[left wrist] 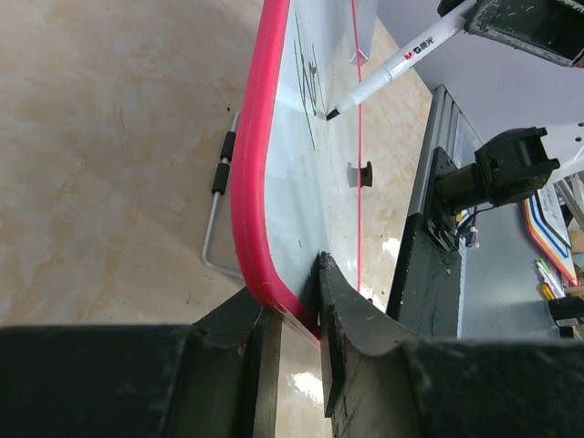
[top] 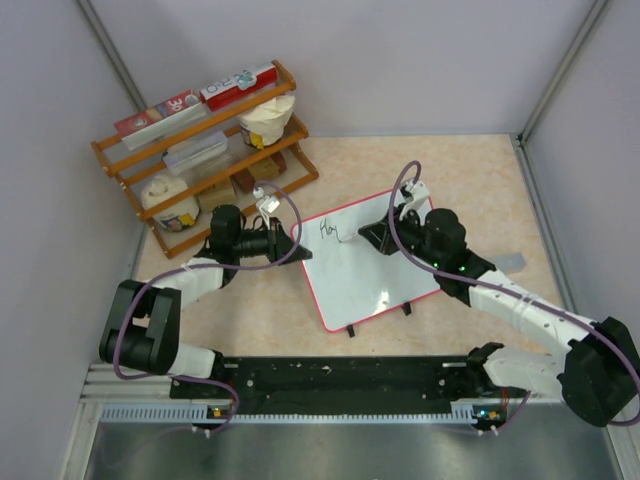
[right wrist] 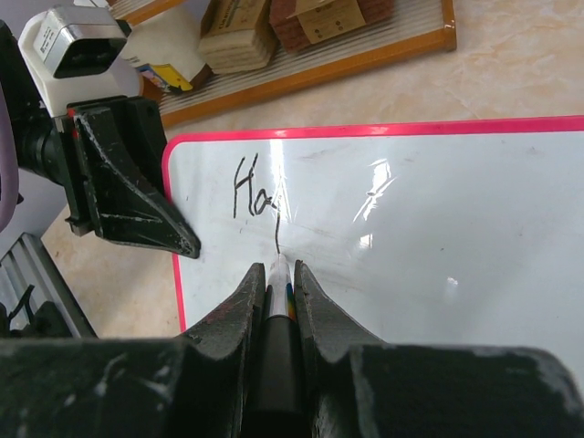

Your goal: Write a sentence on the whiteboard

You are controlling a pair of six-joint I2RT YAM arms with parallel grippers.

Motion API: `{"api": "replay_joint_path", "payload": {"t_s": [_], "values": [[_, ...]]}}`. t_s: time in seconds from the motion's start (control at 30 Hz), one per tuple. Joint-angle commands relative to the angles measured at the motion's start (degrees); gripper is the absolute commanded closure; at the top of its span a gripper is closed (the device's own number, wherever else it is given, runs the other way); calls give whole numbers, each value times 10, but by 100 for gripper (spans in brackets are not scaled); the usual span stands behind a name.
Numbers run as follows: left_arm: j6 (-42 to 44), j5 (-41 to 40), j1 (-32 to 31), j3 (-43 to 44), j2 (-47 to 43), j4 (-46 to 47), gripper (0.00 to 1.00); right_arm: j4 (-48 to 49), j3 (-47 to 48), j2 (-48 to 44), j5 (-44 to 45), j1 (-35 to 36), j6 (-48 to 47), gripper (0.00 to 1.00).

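On the counter (top: 470, 180) the whiteboard (top: 370, 270) rests with its left rim pinched in the left gripper (left wrist: 306, 283); if that rim slips, the right gripper (right wrist: 283, 274), clamped on the marker (left wrist: 401, 64), could skew the barely begun sentence (right wrist: 255, 192) near that rim.

Def a robotics lab imo, some kind of test cell, not a home or office. 2 robot arms, left arm (top: 150, 325) & right arm (top: 520, 310), are bolted to a black rail (top: 340, 375) at the table (top: 470, 170) edge, w/ purple cables (top: 116, 350) looped all over. Plain grey walls (top: 400, 60) w/ alu frame posts (top: 562, 65) box it in. A wooden rack (top: 205, 150) of boxes, tubs etc + a whiteboard (top: 370, 280) sit on the tabletop.
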Motion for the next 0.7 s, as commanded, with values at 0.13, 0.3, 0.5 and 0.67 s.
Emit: {"api": "replay_joint_path", "payload": {"t_s": [0.13, 0.3, 0.5, 0.67], "values": [[69, -24, -10, 3, 7, -9, 100, 11, 37, -20, -13, -4, 7, 100], [69, -24, -11, 3, 7, -9, 100, 15, 62, -9, -2, -4, 6, 100], [69, -24, -11, 3, 6, -9, 100, 29, 76, 10, 17, -8, 13, 100], [69, -24, -11, 3, 6, -10, 100, 33, 84, 35, 22, -10, 12, 100]]}}
